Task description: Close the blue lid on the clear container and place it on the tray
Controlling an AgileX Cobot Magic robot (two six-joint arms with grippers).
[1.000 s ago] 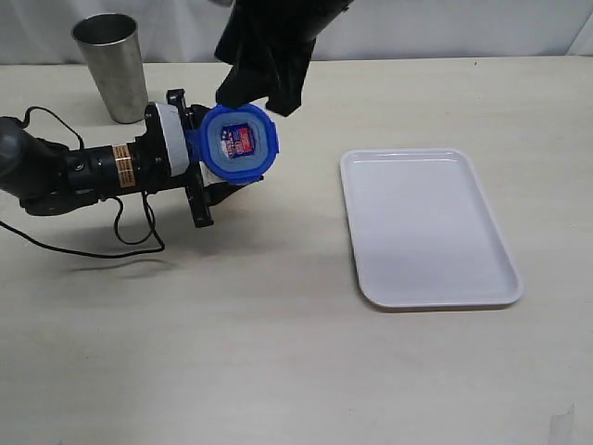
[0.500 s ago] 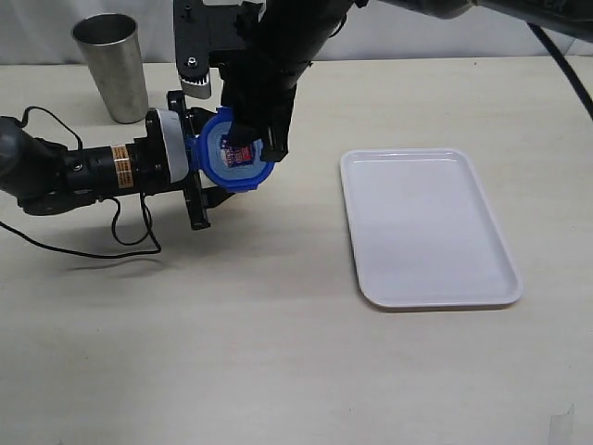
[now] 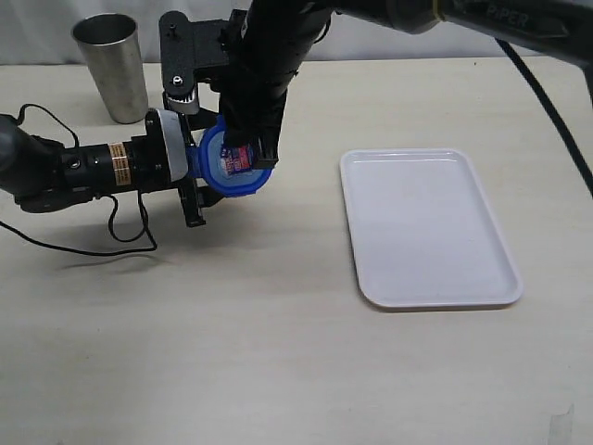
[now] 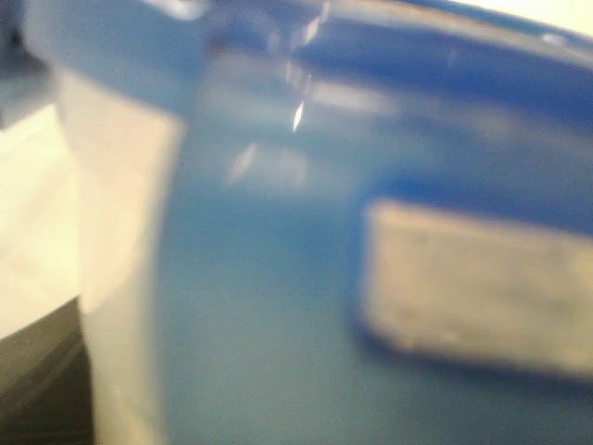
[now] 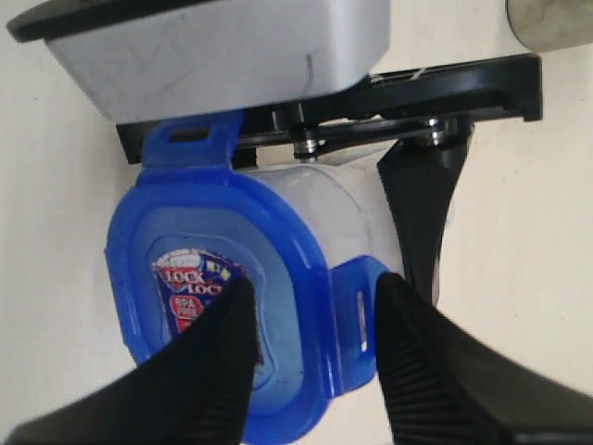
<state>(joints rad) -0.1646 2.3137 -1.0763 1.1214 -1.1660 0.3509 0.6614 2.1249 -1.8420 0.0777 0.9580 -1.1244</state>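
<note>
The clear container (image 5: pixel 324 199) lies sideways off the table, with my left gripper (image 3: pixel 199 158) shut on its body. The blue lid (image 3: pixel 233 167) sits on its mouth, facing up and toward the front. In the left wrist view the blue lid (image 4: pixel 278 278) is only a blur filling the frame. My right gripper (image 3: pixel 250 153) reaches down from the back onto the lid's face. In the right wrist view the right gripper (image 5: pixel 313 287) has closed partway on the lid. One finger lies over the sticker (image 5: pixel 190 278) and the other outside a snap flap (image 5: pixel 357 311). The white tray (image 3: pixel 431 227) lies to the right.
A grey steel cup (image 3: pixel 111 65) stands at the back left, close behind the left arm. A black cable (image 3: pixel 83 248) loops on the table in front of that arm. Bare table lies between the lid and the tray.
My right arm has come down from above onto the lid, and its jaws have narrowed. The left gripper, still holding the container, has shifted slightly left.
</note>
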